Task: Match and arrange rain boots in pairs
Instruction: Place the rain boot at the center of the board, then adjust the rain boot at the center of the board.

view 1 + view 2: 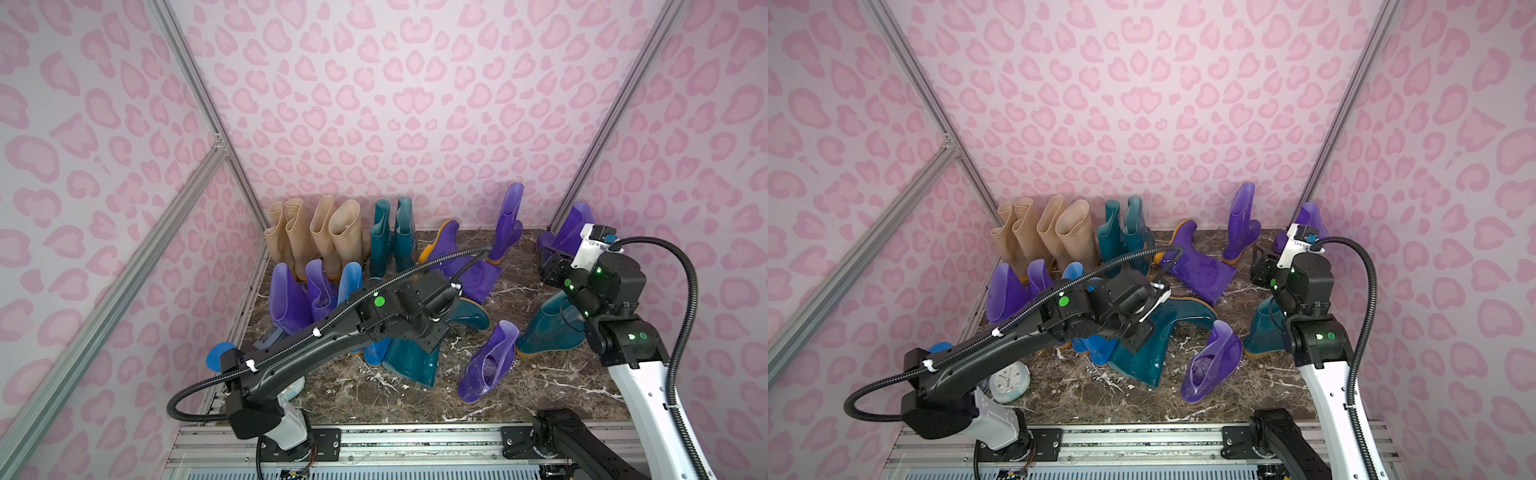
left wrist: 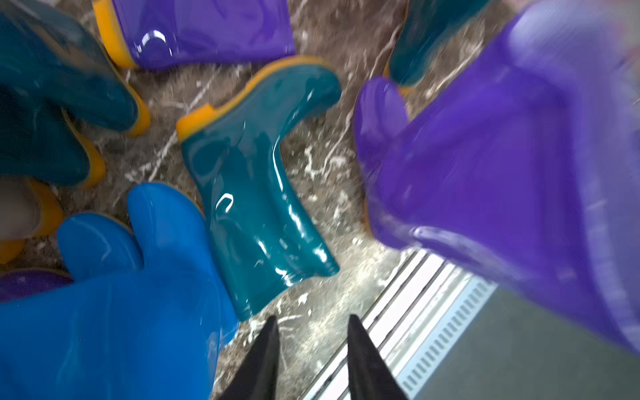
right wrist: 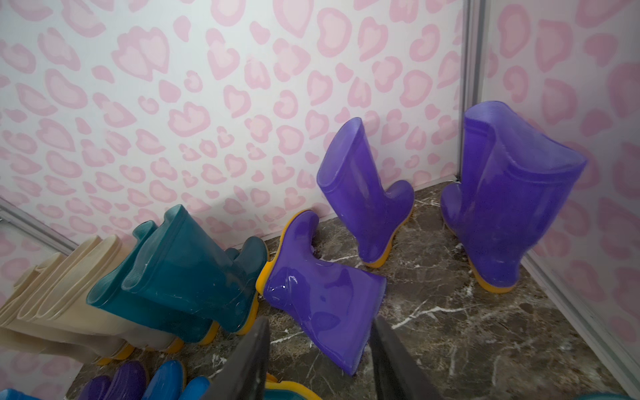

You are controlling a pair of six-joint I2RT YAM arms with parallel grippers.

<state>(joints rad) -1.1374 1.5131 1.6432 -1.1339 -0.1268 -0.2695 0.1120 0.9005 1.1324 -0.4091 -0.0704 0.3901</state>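
Observation:
Beige rain boots (image 1: pixel 316 232) and a dark teal pair (image 1: pixel 392 237) stand along the back wall. A purple boot (image 3: pixel 322 298) lies on its side, with another (image 3: pixel 360 201) upright behind it and a third (image 3: pixel 502 207) in the far right corner. A teal boot (image 2: pixel 249 194) lies at mid table between bright blue boots (image 2: pixel 138 294) and an upright purple boot (image 2: pixel 485 173). My left gripper (image 2: pixel 312 317) hangs open and empty above the table near that teal boot's cuff. My right gripper (image 3: pixel 319 320) is open, and the lying purple boot's cuff shows between its fingers.
Purple boots (image 1: pixel 286 299) and a blue one (image 1: pixel 351 278) stand at the left, and a teal boot (image 1: pixel 544 328) stands under my right arm. A white clock (image 1: pixel 1009 380) and a blue lid (image 1: pixel 218 355) sit front left. A metal rail (image 1: pixel 415 440) borders the front.

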